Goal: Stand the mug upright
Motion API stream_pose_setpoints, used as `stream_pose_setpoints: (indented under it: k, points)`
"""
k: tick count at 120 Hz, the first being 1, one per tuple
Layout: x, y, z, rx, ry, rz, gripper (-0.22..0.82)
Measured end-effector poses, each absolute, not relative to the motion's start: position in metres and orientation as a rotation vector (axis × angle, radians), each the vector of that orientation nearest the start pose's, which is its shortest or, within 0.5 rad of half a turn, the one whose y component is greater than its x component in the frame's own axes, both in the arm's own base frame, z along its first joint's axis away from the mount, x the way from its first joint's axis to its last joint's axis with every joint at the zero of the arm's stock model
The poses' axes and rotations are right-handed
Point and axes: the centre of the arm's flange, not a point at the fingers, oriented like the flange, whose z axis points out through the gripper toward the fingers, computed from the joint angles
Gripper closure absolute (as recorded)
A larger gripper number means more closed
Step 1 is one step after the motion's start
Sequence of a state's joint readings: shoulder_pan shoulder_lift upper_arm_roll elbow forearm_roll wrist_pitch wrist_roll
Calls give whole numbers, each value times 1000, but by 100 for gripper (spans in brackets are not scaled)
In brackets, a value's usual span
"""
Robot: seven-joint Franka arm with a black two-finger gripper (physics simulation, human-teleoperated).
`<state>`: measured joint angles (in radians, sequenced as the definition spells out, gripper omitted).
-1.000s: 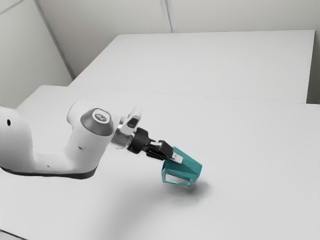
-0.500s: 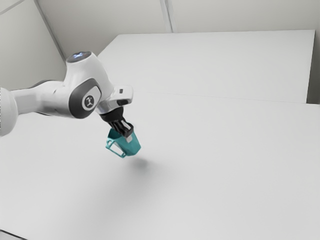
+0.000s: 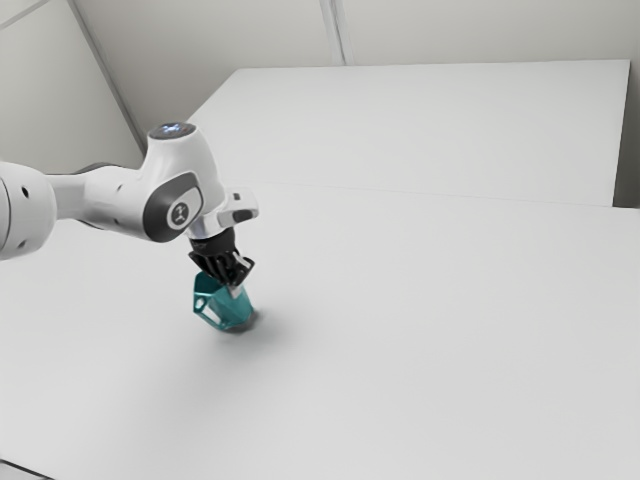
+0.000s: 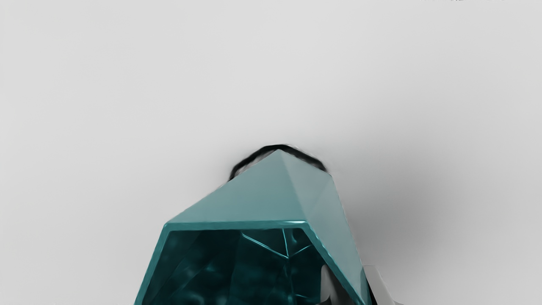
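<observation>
- Beneath the claw (image 3: 236, 290), left of centre in the exterior view, the mug (image 3: 232, 312) leans at a slant at or just over the table (image 3: 420, 310); whether its base touches, I cannot tell.
- Its mouth faces up and aslant, toward the exterior view's left, while its handle (image 3: 204, 317) is on the low side, also toward that view's left. So it is not upright yet, and the step in hand looks to be righting it.
- To do this well, the wrist should turn slowly until the rim (image 4: 237, 225) is level and the base can meet the table flat.
- Height and tilt want changing together: if the hand pushes down while the mug leans, a lower edge could catch and twist the wall in the grip.
- Letting go should wait until the whole base sits flat; freed at this slant, the mug could tip over onto its handle side.
- As for the claw, it is clamped on the mug's wall: one finger (image 4: 325, 281) is inside the mouth, the other (image 4: 374, 281) against the outside, apart by little more than the wall between them.
- Such a pinch near the rim may let the mug pivot, so a gentle, even turn suits it best.
</observation>
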<state>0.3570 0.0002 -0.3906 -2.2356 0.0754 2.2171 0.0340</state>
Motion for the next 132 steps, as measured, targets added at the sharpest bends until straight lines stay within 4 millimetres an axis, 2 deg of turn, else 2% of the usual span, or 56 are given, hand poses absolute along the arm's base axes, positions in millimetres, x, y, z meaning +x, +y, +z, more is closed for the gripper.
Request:
stream_pose_setpoints:
  k: [23, 35, 57, 73, 84, 102, 112, 119, 132]
  points:
    - [523, -2, 356, -3065, 78, 58, 79]
    - [524, -8, 351, -3061, 66, 60, 78]
    - [522, -37, 362, -3057, 103, 19, 38]
    - [518, -55, 383, -3042, 129, -35, 20]
    - [519, -58, 401, -3032, 118, -69, 13]
    - [530, -31, 434, -3036, 3, -85, 7]
    - [538, -28, 462, -3045, -33, -96, 4]
    - [546, -33, 492, -3058, -44, -127, 3]
    - [558, -47, 567, -3075, -32, -215, 2]
